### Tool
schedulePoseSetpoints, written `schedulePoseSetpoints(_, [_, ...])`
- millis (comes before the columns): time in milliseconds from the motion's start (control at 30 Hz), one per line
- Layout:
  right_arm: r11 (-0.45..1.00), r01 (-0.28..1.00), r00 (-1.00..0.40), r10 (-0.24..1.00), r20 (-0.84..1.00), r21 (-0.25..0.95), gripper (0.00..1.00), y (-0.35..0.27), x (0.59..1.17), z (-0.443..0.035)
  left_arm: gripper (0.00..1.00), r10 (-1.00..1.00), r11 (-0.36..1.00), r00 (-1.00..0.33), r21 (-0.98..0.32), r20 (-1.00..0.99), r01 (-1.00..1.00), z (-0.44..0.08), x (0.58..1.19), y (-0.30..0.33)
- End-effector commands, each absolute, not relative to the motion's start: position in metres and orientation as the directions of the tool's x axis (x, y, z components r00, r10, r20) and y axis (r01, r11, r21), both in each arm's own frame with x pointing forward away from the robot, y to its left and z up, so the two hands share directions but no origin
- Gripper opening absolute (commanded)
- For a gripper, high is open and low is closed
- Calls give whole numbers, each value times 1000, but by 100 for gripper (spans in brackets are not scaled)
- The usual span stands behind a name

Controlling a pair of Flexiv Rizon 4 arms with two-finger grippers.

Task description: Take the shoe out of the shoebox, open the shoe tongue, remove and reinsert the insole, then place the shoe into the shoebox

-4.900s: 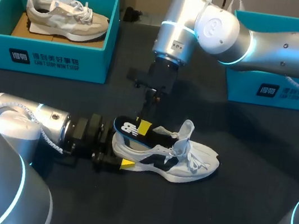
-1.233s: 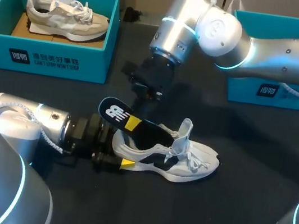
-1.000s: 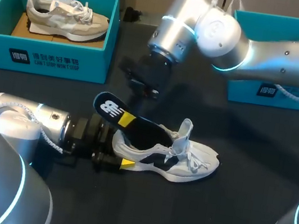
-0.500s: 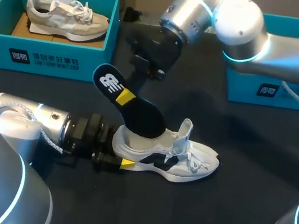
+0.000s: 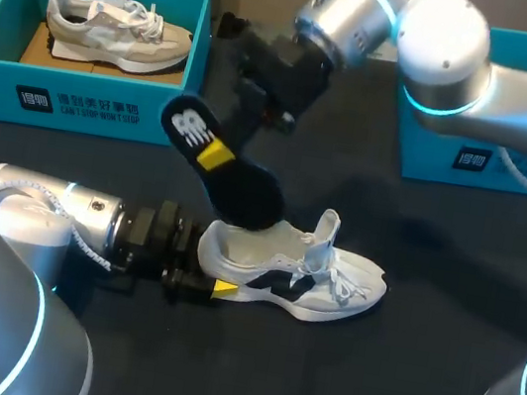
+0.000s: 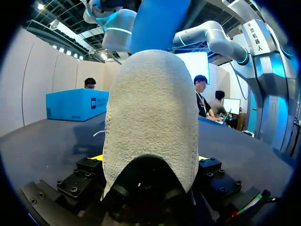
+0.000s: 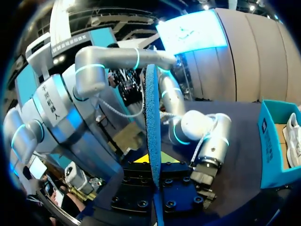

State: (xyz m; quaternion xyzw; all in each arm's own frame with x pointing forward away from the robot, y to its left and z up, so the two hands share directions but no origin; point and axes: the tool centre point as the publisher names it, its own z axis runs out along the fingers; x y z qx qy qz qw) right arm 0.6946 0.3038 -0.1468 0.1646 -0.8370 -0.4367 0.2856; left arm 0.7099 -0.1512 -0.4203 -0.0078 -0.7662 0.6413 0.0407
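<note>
Head view: black insole (image 5: 244,194) tilted above white shoe (image 5: 293,278).

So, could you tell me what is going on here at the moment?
The left hand grips the heel of the white shoe, which lies on the table. The right hand holds the dark insole up at a slant, its toe end just at the shoe's opening. Another shoe sits in the teal shoebox at the back left.
</note>
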Motion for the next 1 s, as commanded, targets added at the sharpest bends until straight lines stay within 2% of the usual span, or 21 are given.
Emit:
schedulePoseSetpoints(33, [621,-5,-851,-414,323,784,0,284,669,-107,0,63,177,-997,-983,53,-41,-421,710,-152])
schedulePoseSetpoints(467, [621,-5,-851,-414,323,784,0,284,669,-107,0,63,177,-997,-983,53,-41,-421,710,-152])
schedulePoseSetpoints(633, [505,91,-894,-338,293,858,0,255,662,-84,0,63,177,-997,-983,53,-41,-421,710,-152])
schedulePoseSetpoints(733, [445,96,-903,-339,266,891,0,235,644,-65,0,63,177,-997,-983,53,-41,-421,710,-152])
schedulePoseSetpoints(1000, [445,96,-903,-339,266,891,0,235,644,-65,0,63,177,-997,-983,53,-41,-421,710,-152])
